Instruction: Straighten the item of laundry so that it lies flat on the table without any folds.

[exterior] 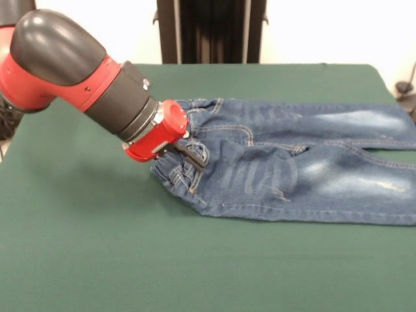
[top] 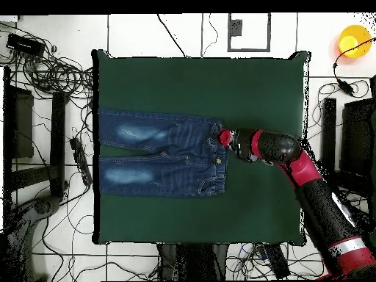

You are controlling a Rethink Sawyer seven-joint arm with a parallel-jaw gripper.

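Bare green table (exterior: 97, 260) fills the foreground of the front view; nothing is seen on it there. The gripper (exterior: 190, 153) is pressed down at the waistband end of the jeans (exterior: 292, 175), dark fingers buried in bunched denim. Whether cloth is actually pinched or the fingers just rest on it cannot be told from either view. The red wrist and black forearm are angled down toward the table, about halfway between upright and level.

The jeans are laid across the middle of the table, waistband toward the gripper, legs stretched away and reaching the table edge, as seen from above (top: 158, 154). The legs are seen mostly flat and side by side, with a narrow green gap between them. The trouble is at the hip: the waistband corner under the gripper is rumpled, and a flap of denim is folded over at the front near the fly, with creases across the upper thigh.

Step in hand is judged to be working the waistband flat. It would best be done with a light hold on the waistband edge only and a slow pull away from the legs, kept low to the table so the fold is drawn out and not lifted. Too hard a pull could drag the whole garment.
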